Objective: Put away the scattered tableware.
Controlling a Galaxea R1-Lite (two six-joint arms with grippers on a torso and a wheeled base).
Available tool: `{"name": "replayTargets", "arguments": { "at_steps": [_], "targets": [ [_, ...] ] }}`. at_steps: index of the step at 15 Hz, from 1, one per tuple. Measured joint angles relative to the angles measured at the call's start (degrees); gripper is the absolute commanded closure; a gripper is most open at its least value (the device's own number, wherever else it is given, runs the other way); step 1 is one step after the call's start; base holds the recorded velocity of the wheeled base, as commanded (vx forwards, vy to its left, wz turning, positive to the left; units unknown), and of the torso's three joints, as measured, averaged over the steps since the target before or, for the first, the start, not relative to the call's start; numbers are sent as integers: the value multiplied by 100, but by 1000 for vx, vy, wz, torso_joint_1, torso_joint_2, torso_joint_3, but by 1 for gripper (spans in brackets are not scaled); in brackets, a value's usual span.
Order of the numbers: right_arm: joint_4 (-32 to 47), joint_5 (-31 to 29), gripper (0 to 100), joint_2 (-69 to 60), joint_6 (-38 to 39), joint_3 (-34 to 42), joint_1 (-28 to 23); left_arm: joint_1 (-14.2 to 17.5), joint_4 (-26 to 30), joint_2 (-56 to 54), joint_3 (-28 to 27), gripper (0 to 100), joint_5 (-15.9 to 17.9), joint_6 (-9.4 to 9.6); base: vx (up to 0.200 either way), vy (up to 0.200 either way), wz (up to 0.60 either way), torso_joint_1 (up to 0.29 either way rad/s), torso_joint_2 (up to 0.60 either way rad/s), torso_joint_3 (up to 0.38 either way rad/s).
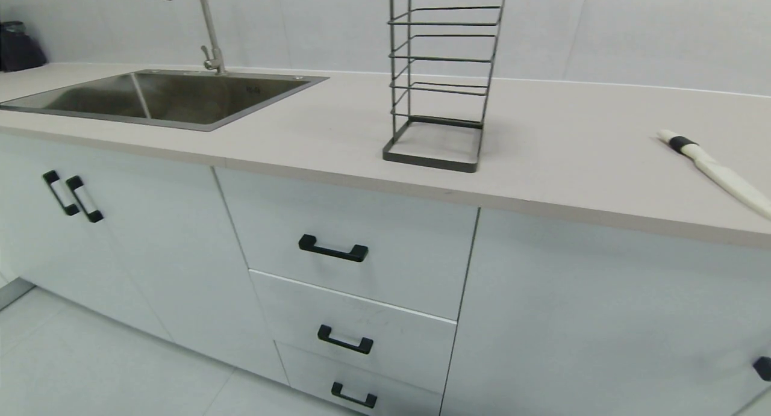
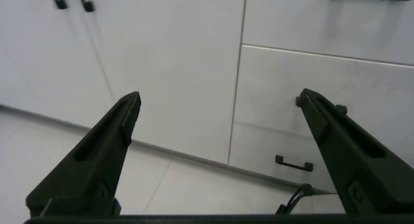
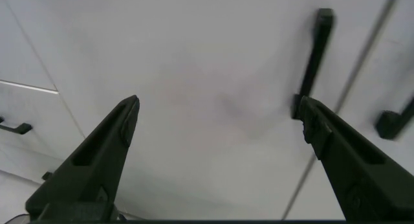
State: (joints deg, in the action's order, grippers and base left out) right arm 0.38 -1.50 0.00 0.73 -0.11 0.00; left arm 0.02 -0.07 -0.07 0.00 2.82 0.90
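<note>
A cream-coloured utensil with a black band (image 1: pixel 717 170) lies on the grey countertop (image 1: pixel 572 139) at the far right, running off the picture's edge. A tall black wire rack (image 1: pixel 443 79) stands empty mid-counter. My left gripper (image 2: pixel 220 104) is open, held low before the white cabinet fronts, facing the lower drawers (image 2: pixel 323 94). My right gripper (image 3: pixel 217 111) is open too, facing a white cabinet door with a black handle (image 3: pixel 315 56). Nothing is between either pair of fingers.
A steel sink (image 1: pixel 156 97) with a tall tap (image 1: pixel 205 24) is set in the counter at the left. Below the rack are three drawers with black handles (image 1: pixel 333 248). Cabinet doors with paired handles (image 1: pixel 72 196) stand at the left. Pale floor tiles (image 1: pixel 90 368) lie below.
</note>
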Motion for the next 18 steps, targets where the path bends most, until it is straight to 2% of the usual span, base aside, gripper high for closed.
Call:
{"name": "replayTargets", "arguments": {
  "at_steps": [2,5,8,11,17,18],
  "targets": [
    [-9,0,0,0,-2,-7,0,-2,5,-2,0,0,2,10,0,0,0,0,0,0],
    [2,2,0,0,-2,0,0,5,-2,-4,0,0,22,7,0,0,-600,-1,1,-1],
    [-5,0,0,0,-2,-2,0,0,5,-4,0,0,24,0,0,0,0,0,0,0],
    [9,2,0,0,-5,0,5,0,-6,-4,0,0,24,-1,0,0,-600,-1,2,4],
    [2,0,0,0,-2,-5,0,2,-4,-2,0,0,9,-4,0,0,0,0,0,0],
    [-5,0,0,0,-5,-5,-2,0,0,-2,0,0,7,0,0,-200,0,7,-2,-2]
  ]
}}
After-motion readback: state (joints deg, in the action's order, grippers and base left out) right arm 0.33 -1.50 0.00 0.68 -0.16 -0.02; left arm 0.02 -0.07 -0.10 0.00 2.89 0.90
